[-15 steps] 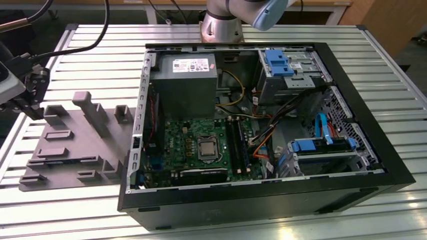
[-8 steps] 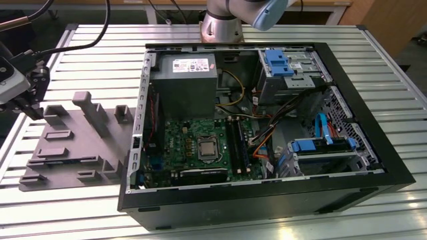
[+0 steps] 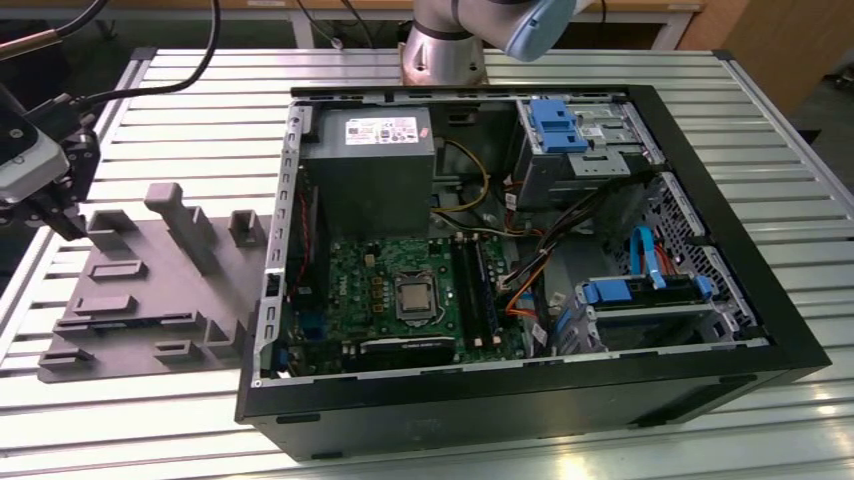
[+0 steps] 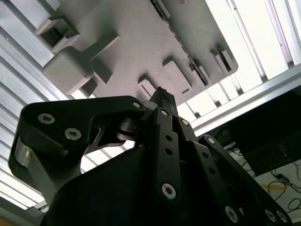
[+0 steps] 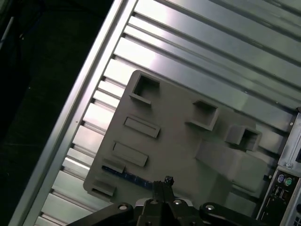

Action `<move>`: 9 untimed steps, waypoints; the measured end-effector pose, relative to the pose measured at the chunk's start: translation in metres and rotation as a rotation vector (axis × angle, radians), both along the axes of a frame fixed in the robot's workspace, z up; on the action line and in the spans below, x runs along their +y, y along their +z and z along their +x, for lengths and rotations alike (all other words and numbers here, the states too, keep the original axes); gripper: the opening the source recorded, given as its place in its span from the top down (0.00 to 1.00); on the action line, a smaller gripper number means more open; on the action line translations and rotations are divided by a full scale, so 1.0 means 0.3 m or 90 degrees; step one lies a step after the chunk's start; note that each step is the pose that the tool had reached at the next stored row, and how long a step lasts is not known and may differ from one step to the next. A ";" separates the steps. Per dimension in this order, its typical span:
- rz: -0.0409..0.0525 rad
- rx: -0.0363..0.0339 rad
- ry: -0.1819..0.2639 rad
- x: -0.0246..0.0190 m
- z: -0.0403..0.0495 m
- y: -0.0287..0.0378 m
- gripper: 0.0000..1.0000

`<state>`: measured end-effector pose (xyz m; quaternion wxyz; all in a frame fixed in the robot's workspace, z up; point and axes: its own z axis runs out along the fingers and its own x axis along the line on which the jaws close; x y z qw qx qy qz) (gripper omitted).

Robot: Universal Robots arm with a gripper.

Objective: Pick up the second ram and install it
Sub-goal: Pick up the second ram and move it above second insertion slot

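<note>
Closest to the lens in both wrist views: black metal two-finger gripper [image 5: 167, 181], linkage arms bolted, fingertips drawn together with nothing between them. Hangs at the exterior view's left edge, about mid-height of the frame, over the upper-left corner of the flat grey plastic holder tray [image 3: 147, 300], clear of it.

Long, thin, dark green-black memory stick [image 5: 126, 174], the second ram, stands on edge in one of the tray's slots. Appears edge-on in the first wrist view, one end close to the fingertips in the picture but lower than them. Not gripped, not touched.

Centre and right of the exterior view: open black steel computer case [image 3: 534, 410], green motherboard [image 3: 380, 265] on its floor, long black plastic memory slots [image 3: 475, 290] beside the processor socket. Cannot tell whether any slot is already filled. Slatted aluminium table [image 3: 200, 90] beneath tray and case.

Step in hand, as judged: approach for the pickup. Task at an early stage, with the stick in the tray and the install not begun. Grasp judged to call for fingers parted first, squared across the thin board near its middle, then a level descent. Closed as now, would only meet the top edge. Risk noted: thin board in a narrow slot, any skew likely to bind on lifting.
</note>
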<state>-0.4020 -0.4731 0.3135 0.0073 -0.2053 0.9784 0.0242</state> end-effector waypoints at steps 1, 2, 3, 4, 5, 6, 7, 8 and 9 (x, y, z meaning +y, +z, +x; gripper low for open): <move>0.0000 0.0000 0.006 0.000 0.000 0.000 0.89; 0.0000 0.0000 0.013 0.000 0.000 0.000 0.89; 0.0000 0.0000 0.020 0.000 0.000 -0.001 0.89; 0.0000 0.0000 0.029 0.000 0.000 -0.001 0.89; 0.0000 0.0001 0.038 0.000 0.000 -0.001 0.89; -0.0001 0.0000 0.048 0.000 0.000 -0.001 0.89; 0.0000 0.0001 0.057 0.000 0.000 -0.002 0.89; -0.0001 0.0001 0.065 0.000 0.000 -0.002 0.89; 0.0000 0.0000 0.073 0.000 0.000 -0.002 0.89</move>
